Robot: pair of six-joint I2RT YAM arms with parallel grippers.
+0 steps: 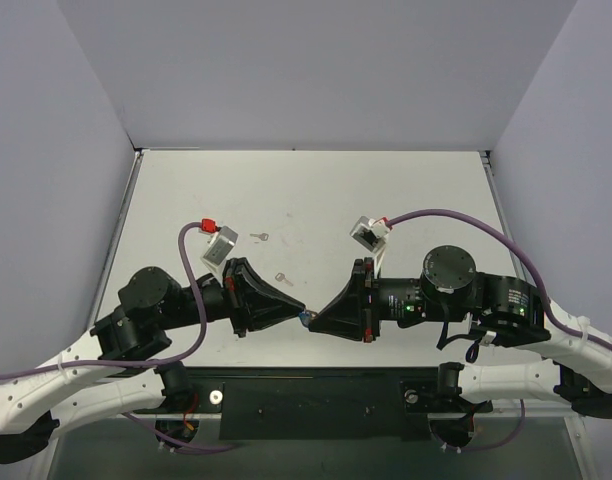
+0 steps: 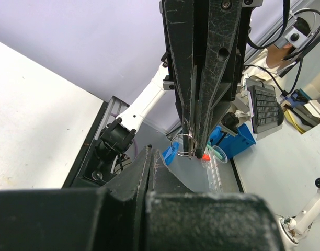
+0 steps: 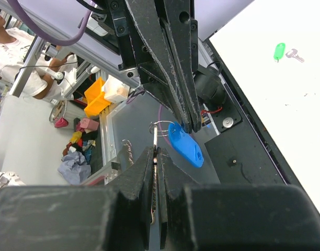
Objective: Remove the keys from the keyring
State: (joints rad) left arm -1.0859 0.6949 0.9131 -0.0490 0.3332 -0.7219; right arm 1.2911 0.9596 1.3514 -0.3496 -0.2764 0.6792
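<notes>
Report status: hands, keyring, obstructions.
Shut: left hand and right hand, tips meeting. Right pinches keyring, blue tag hanging from it; left's hold unclear. Two loose keys on table. Nothing blocking.

The fingers (image 3: 170,78) hide part of the thin keyring (image 3: 159,125).

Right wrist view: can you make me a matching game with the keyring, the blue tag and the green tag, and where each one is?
Things:
1. keyring
2. blue tag
3. green tag

Places:
A. lying on the table
B. pinched in the right gripper
C. dangling in the air by the keyring

Pairs: 1-B, 2-C, 3-A
</notes>
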